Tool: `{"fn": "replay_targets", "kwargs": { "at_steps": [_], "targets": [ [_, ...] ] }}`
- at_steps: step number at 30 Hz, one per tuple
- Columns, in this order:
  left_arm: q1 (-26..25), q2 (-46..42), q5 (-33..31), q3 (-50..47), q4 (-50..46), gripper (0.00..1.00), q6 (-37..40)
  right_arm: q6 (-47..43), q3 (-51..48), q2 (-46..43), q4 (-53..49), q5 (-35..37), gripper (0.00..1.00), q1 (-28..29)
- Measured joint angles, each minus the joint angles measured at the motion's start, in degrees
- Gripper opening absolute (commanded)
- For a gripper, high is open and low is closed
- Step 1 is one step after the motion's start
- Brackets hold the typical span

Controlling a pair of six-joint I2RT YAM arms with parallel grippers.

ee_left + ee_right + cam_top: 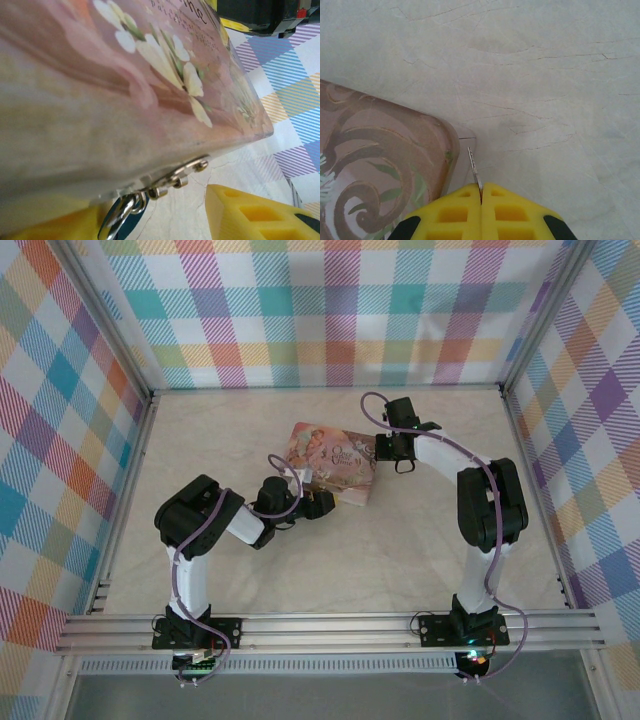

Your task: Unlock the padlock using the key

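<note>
The padlock (119, 220) hangs off the small clasp (175, 177) on the tin (100, 100), at the tin's near-left edge. Its silvery loop is threaded through the clasp, and the bluish body drops twd the worktop (545, 75).

The left hand (155, 215) is right at it, released: the yellow fingers stand apart w/ the lock between them and a clear gap on one side. We can't tell if the other finger touches the lock.

The key (474, 167) is across the tin, by its far-right corner. The right hand (481, 192) is clenched on it, w/ the thin blade poking straight out ahead of the fingertips. The blade runs alongside the tin's side wall, just beside it and low over the worktop.

So the lock lies away from the key, over or round the tin twd the left arm, and the left hand is far nearer. We judge the blade's long axis needs re-aiming at the keyhole, which isn't visible to us.

Room: bare worktop behind and right of the tin, so a route round looks free. The checked walls (340, 310) are well apart. The tight spot is at the lock, w/ the left fingers crowding it.
</note>
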Motion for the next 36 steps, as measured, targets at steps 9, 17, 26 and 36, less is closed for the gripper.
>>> {"fn": "replay_targets", "kwargs": {
  "at_steps": [9,17,26,36],
  "targets": [
    [0.13,0.74,2.16,-1.81,6.34,0.52,-4.04,-0.02,0.11,0.02,-0.33,-0.46,0.0,0.96],
    [0.35,0.74,1.36,-1.92,6.08,0.47,-3.91,-0.26,2.71,1.62,-1.97,-0.96,0.0,1.01],
    [1.42,-0.26,0.72,-3.89,5.62,0.37,-2.69,-0.66,2.69,1.64,-1.92,-0.92,0.0,1.05],
    [2.32,-1.33,0.63,-4.57,3.96,0.27,-2.05,-0.66,2.62,1.64,-1.81,-0.94,0.0,1.05]
  ]
}}
